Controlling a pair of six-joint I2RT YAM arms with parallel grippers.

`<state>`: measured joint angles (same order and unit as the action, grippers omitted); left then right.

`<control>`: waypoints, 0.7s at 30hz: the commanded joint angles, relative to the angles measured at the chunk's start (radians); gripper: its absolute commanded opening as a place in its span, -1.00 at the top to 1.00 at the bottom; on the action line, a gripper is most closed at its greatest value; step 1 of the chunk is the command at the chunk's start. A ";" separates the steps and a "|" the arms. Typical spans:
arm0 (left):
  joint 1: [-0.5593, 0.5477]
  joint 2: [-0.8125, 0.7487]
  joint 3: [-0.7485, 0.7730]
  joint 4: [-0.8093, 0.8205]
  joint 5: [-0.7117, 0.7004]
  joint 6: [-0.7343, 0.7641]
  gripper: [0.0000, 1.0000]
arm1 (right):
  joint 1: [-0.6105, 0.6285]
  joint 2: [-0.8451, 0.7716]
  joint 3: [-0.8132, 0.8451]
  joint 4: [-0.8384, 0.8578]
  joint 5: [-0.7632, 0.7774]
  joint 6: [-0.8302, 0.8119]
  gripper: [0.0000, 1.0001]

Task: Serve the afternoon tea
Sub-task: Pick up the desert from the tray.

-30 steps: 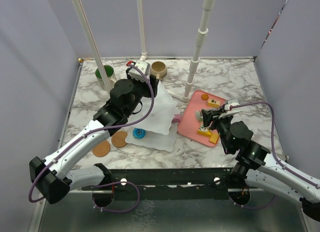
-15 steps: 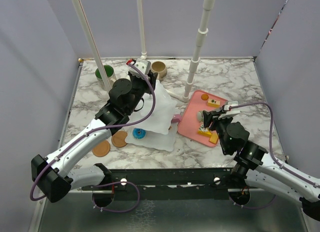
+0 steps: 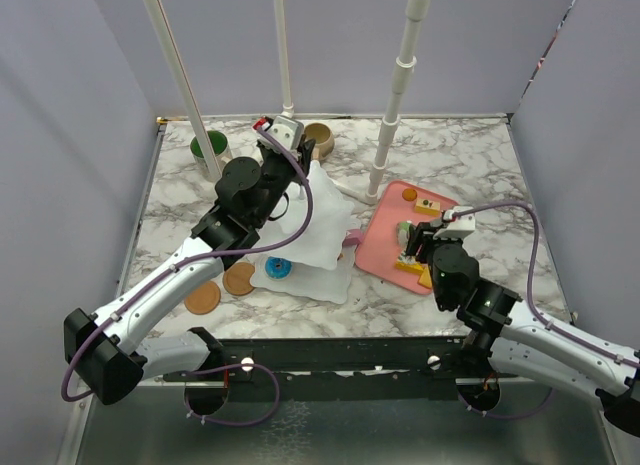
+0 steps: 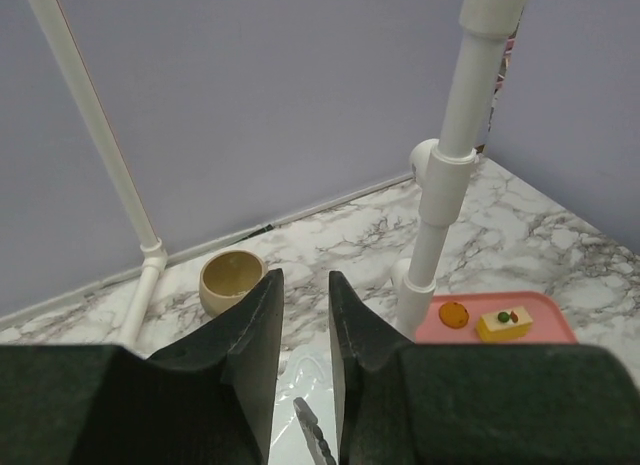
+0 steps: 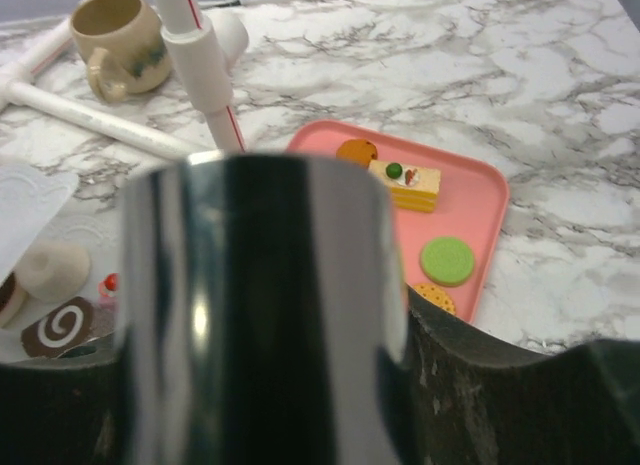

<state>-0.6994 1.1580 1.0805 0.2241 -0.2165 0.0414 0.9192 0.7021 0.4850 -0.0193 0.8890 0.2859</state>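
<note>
Tan mug (image 5: 115, 40) — handle visible from right wrist, green-lined mug (image 3: 213, 144) only overhead

Illumination is bright, diffuse and overhead. Shadows on the marble table (image 3: 480, 155) are soft and short. The white stand (image 3: 320, 225) is near overexposure, with little surface detail. The polished metal object (image 5: 260, 305) is out of focus and carries vertical glare bands. The left gripper (image 4: 305, 285) renders dark against a sharp background.
</note>
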 commanded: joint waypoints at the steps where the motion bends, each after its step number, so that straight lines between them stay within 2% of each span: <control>1: 0.010 -0.013 0.028 -0.030 0.052 0.001 0.32 | 0.000 0.021 -0.050 0.061 0.102 0.024 -0.17; 7: 0.009 -0.052 0.057 -0.114 0.080 0.006 -0.43 | -0.019 0.109 -0.115 0.342 0.099 -0.085 -0.27; 11: 0.009 -0.087 0.063 -0.166 0.072 0.009 -0.75 | -0.073 0.193 -0.114 0.445 0.033 -0.120 -0.28; 14: 0.009 -0.119 0.040 -0.188 0.058 0.003 -0.85 | -0.124 0.238 -0.114 0.494 -0.020 -0.128 -0.28; 21: 0.009 -0.157 -0.020 -0.222 0.060 -0.038 -0.86 | -0.189 0.336 -0.089 0.554 -0.116 -0.132 -0.26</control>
<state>-0.6937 1.0199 1.0973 0.0486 -0.1650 0.0326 0.7464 0.9951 0.3710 0.4488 0.8459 0.1650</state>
